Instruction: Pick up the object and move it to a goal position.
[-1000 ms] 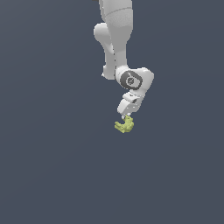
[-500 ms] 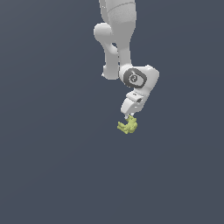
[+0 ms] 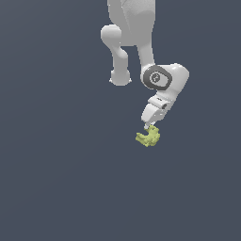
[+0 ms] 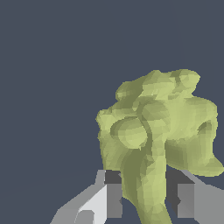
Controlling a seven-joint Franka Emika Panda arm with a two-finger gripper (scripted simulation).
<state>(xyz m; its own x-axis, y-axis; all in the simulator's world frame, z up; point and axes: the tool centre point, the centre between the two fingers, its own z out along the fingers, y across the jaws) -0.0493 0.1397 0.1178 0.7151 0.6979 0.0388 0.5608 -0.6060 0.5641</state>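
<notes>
The object [image 3: 148, 136] is a small yellow-green lumpy curled figure. It hangs below the white arm's gripper [image 3: 150, 127] in the exterior view, a little right of centre. In the wrist view the object [image 4: 157, 131] takes up much of the centre and right of the frame, and its lower stalk sits between the two grey fingers [image 4: 113, 194], which press against it on both sides. The gripper [image 4: 146, 197] is shut on the object. I cannot tell how high the object is above the plain dark surface.
The white arm [image 3: 164, 80] reaches down from the top of the exterior view. The background [image 3: 56, 179] is a uniform dark blue-grey surface with no other objects or edges in view.
The gripper with the object in it has moved a little toward the exterior view's right and slightly down. The grip on the object is unchanged.
</notes>
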